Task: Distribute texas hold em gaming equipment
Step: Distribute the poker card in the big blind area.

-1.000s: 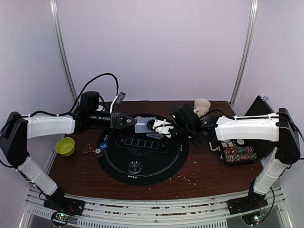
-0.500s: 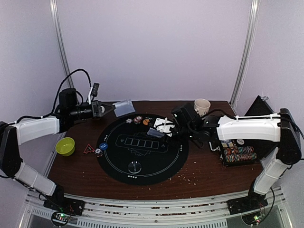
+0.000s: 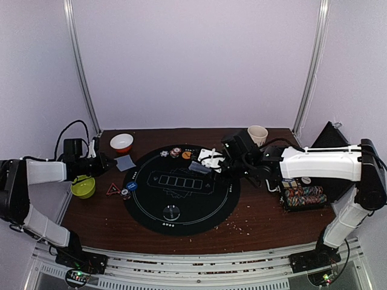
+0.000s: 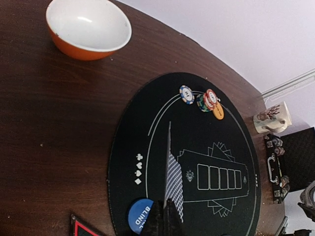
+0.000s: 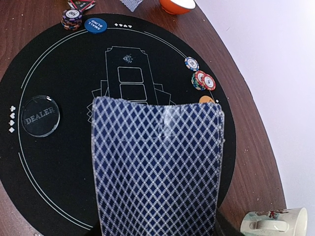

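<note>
One card (image 3: 126, 162) hangs just off the mat's (image 3: 181, 217) 10 o'clock rim, pinched in the left gripper (image 3: 113, 162), with the bowl (image 3: 121, 142) at 11. The deck (image 5: 157, 167) is clamped in the right gripper (image 3: 210, 161) over the mat at 1 o'clock, and chips (image 3: 175, 152) lie at 12.

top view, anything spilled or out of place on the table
Yes: small pale crumbs lie scattered on the brown table just off the near right edge of the round black mat, like spilled debris. A mug, a green bowl and an orange-and-white bowl also sit around it, unrelated to poker.
</note>
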Controlling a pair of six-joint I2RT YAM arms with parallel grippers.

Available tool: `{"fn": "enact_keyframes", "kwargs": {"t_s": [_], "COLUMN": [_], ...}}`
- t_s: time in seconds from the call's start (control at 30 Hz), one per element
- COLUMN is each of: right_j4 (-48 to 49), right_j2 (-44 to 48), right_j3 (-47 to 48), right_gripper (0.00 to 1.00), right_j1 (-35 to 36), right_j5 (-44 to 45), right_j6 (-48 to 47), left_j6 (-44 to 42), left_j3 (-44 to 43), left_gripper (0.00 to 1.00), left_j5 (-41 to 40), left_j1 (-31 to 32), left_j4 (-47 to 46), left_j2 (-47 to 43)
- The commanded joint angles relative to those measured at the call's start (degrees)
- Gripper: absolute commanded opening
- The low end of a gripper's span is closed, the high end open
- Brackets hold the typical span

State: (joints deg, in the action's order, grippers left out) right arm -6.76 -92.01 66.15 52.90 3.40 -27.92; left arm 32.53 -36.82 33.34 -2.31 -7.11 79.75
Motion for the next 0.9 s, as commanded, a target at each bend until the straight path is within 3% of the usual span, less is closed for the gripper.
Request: {"fn": "enact_keyframes", "kwargs": {"t_s": [0.0,0.4,0.87], "right_j4": [0.58,0.7,-0.1], "right_j2": [2.35,2.78,2.83], "right_j3": [-0.95,-1.29,-1.1], "right_gripper": [0.47,0.47,0.47], "right_j1": [-0.43,-1.04,-1.61], "right_j5": [-0.06,-0.15,0.31], "right_j6": [-0.38,-0.55,-0.46], "left_j6": [-2.65,-3.25,-2.59], "left_j3": [0.96,-2.3,-18.58], "left_gripper": [0.0,0.0,0.0], "left_j5": [-3.26,-2.38,-3.95], "left_j1": [-0.74,-0.63,7.41], "left_j4": [-0.89,-0.23,-2.56], "left_j2": [1.76,3.77,17.13]}}
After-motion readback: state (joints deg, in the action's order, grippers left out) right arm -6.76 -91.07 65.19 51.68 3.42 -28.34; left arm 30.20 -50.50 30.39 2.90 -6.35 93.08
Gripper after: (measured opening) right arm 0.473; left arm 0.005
